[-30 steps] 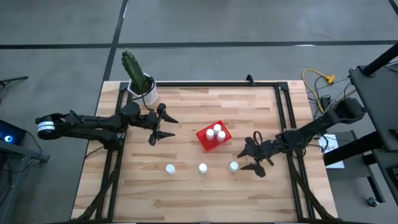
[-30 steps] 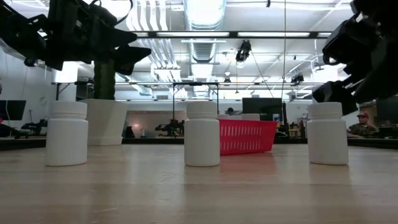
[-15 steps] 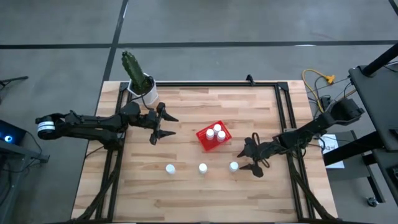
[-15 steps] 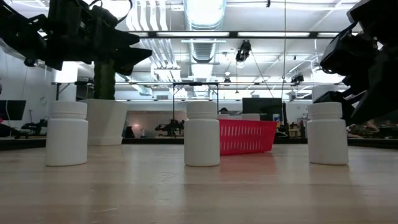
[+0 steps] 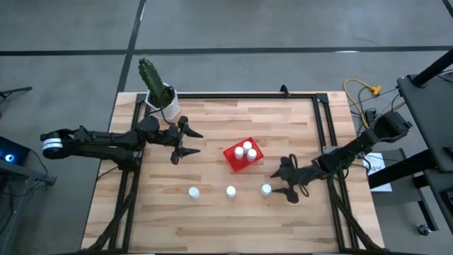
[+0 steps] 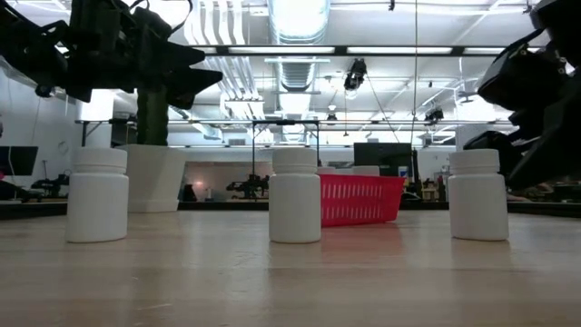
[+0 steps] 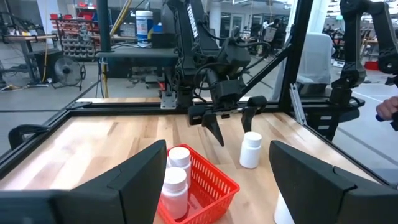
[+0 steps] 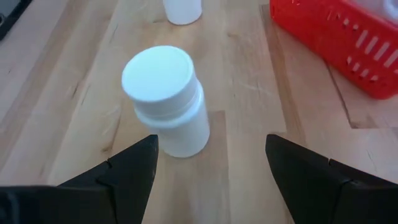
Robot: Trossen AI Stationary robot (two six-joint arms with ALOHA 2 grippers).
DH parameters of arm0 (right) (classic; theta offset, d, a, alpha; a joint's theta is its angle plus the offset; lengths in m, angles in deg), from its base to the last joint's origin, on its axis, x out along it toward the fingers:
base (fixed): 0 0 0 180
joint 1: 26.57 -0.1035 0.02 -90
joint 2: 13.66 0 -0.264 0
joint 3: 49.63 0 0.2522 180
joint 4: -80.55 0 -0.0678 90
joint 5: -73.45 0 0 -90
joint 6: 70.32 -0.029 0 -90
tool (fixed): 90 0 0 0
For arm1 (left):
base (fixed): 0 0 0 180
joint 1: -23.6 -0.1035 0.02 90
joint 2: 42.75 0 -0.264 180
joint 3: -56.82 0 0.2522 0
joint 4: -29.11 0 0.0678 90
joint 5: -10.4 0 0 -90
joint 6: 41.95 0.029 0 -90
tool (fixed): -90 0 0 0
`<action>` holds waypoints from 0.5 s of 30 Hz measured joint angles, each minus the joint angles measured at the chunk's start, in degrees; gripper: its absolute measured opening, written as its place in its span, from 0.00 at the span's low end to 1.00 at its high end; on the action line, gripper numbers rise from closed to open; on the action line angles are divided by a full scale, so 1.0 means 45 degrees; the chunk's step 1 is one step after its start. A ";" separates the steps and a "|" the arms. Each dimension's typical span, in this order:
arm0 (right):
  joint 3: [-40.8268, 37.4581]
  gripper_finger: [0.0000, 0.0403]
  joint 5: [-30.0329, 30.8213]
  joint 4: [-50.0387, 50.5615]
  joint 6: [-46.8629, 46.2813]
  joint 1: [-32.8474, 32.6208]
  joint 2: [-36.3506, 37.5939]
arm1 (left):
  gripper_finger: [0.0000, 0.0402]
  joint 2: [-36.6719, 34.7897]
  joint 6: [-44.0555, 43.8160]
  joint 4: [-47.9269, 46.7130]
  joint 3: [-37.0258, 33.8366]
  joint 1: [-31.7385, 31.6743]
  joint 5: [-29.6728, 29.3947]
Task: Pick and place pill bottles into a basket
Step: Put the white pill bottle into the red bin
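Note:
Three white pill bottles stand upright on their bases in a row near the table's front: left (image 5: 193, 191), middle (image 5: 231, 190), right (image 5: 266, 189). The red basket (image 5: 242, 156) at mid-table holds three more bottles (image 7: 178, 163). My right gripper (image 5: 280, 183) is open just right of the right bottle (image 8: 168, 102), low over the table. Its fingers (image 8: 132, 169) stand on either side of the space beside the bottle without touching it. My left gripper (image 5: 182, 146) is open and empty, raised left of the basket.
A white pot with a green plant (image 5: 161, 98) stands at the table's far left corner. Black frame rails (image 5: 322, 134) run along the table's edges. Bare wood lies in front of the bottle row and right of the basket.
My right gripper has sunk lower toward the table beside the right bottle, shifting slightly toward the near edge, and stays open. The bottles and the basket have not moved.

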 joint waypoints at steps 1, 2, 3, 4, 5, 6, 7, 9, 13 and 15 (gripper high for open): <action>-0.0126 0.71 0.0028 -0.0204 -0.0010 -0.0076 0.0000 | 0.66 0.0000 -0.0005 0.0001 0.0000 -0.0005 -0.0007; -0.0279 0.71 0.0044 -0.0453 -0.0068 -0.0139 0.0000 | 0.66 0.0000 -0.0005 0.0001 0.0000 -0.0005 -0.0024; -0.0454 0.71 0.0055 -0.0752 -0.0167 -0.0196 0.0000 | 0.66 0.0000 -0.0005 0.0001 0.0000 -0.0010 -0.0043; -0.0649 0.71 0.0085 -0.1100 -0.0272 -0.0273 0.0000 | 0.66 0.0000 0.0000 0.0001 0.0000 -0.0010 -0.0079; -0.0829 0.71 0.0157 -0.1387 -0.0336 -0.0337 0.0000 | 0.66 0.0000 0.0000 0.0001 0.0000 -0.0010 -0.0119; -0.1050 0.71 0.0359 -0.1692 -0.0420 -0.0437 0.0000 | 0.66 0.0000 -0.0003 0.0001 0.0000 -0.0010 -0.0176; -0.1273 0.71 0.0524 -0.1998 -0.0478 -0.0506 0.0000 | 0.66 0.0000 -0.0001 0.0001 0.0001 -0.0010 -0.0212; -0.1729 0.71 0.0908 -0.2793 -0.0534 -0.0656 0.0000 | 0.66 0.0000 -0.0005 -0.0004 0.0005 -0.0010 -0.0267; -0.2671 0.71 0.1376 -0.5436 -0.0286 -0.0978 0.0000 | 0.66 0.0000 -0.0010 -0.0004 0.0005 -0.0010 -0.0267; -0.2775 0.71 0.1418 -0.6240 0.0289 -0.1200 0.0005 | 0.66 0.0000 -0.0015 -0.0002 0.0005 -0.0010 -0.0267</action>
